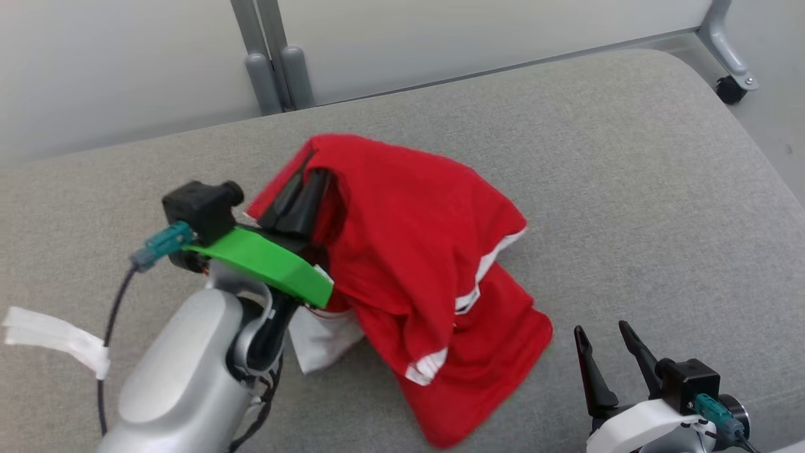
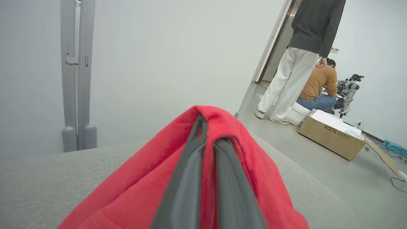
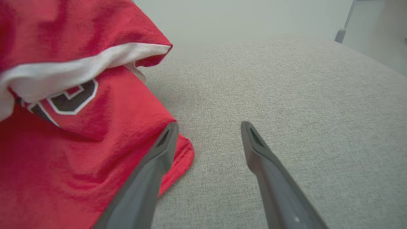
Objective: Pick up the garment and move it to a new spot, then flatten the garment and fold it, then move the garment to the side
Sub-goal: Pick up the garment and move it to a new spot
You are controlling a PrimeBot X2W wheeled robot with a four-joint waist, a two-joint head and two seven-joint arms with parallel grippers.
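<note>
The red garment [image 1: 415, 264] hung in a peak from the left gripper [image 1: 306, 189]. Its two dark fingers were pressed together on a fold of the cloth near the far end. The first step of the job, lifting the garment to a new spot, appeared to be under way.

The rest of the cloth, trimmed in white, draped down and lay crumpled near the middle of the grey padded surface [image 1: 660, 189]. Its long axis ran from the raised peak at the far left toward the near right. There a loose corner rested on the padding, just beside the right gripper [image 1: 602, 330].

That gripper stood low over the surface, fingers spread wide with nothing between them. The garment lay to its left, and in the right wrist view the hem sat close against the finger nearer the cloth. By this showing, the right arm was the nearer one to the trailing corner, should a second hold be wanted to spread the cloth.

Beyond the padding, a person [image 2: 302, 57] stood by a doorway near a cardboard box [image 2: 330, 138].
</note>
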